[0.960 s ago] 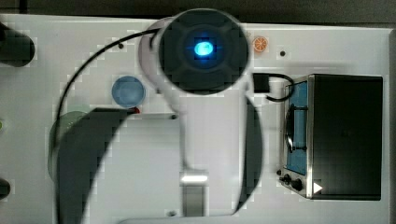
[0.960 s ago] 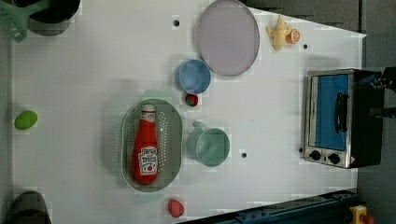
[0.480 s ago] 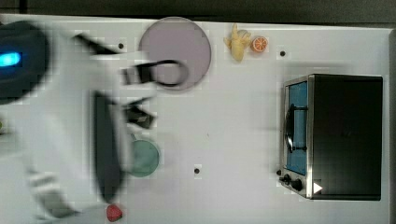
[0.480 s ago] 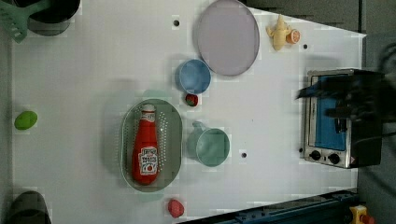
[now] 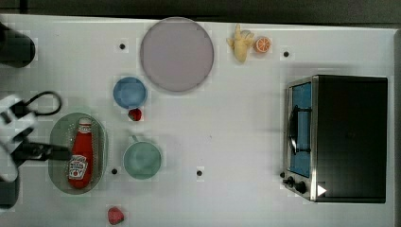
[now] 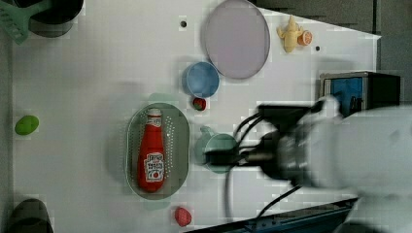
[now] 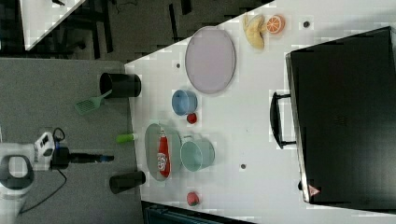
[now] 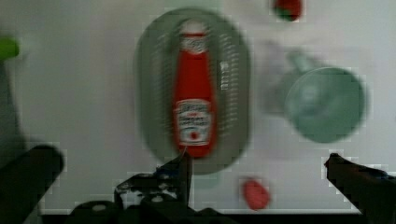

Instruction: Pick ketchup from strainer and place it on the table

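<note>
gripper (image 8: 261, 163) wide open, empty | ketchup (image 5: 81, 152) lying in strainer (image 5: 100, 142) | risk: fingers snag rim (or tip the mug (image 5: 142, 160))

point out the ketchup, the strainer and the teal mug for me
ketchup (image 5: 81, 153), top view, on the red body above its label
strainer (image 5: 101, 146), top view, on the perforated bottom beside the bottle
teal mug (image 5: 142, 161), top view, inside its round opening

Grey floor (image 7: 60, 84) beside the bench; another white table (image 7: 46, 16) behind.
</note>
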### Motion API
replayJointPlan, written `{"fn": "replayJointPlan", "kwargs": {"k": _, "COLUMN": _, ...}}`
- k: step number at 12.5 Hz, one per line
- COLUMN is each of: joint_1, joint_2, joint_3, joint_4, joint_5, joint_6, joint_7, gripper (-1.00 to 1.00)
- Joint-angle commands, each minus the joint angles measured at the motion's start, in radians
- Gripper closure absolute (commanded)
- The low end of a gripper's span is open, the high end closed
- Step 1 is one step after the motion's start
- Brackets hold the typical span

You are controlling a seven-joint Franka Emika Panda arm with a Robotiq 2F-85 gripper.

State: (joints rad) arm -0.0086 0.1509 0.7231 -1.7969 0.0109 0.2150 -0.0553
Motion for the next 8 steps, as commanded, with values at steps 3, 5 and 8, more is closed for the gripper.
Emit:
{"fn": "replayJointPlan", "kwargs": {"k": 3, "joint_1": 0.028, "joint_2": 0.075, "joint_3": 0.028, "joint_4": -0.172, "joint_5": -0.040, "joint_6": 0.263, "joint_7": 0.169, "gripper": -1.00}}
{"fn": "replayJointPlan", "kwargs": {"k": 5, "joint_1": 0.036, "joint_2": 0.108, "joint_3": 0.028, "joint_4": -0.261, "joint_5": -0.102, "joint_6": 0.404, "joint_7": 0.171, "gripper": -1.00}}
{"fn": "replayJointPlan", "kwargs": {"k": 8, "joint_1": 0.036, "joint_2": 0.178, "joint_3": 0.024, "joint_4": -0.362, "joint_5": -0.146, "joint_6": 0.624, "joint_7": 0.195, "gripper": -1.00}}
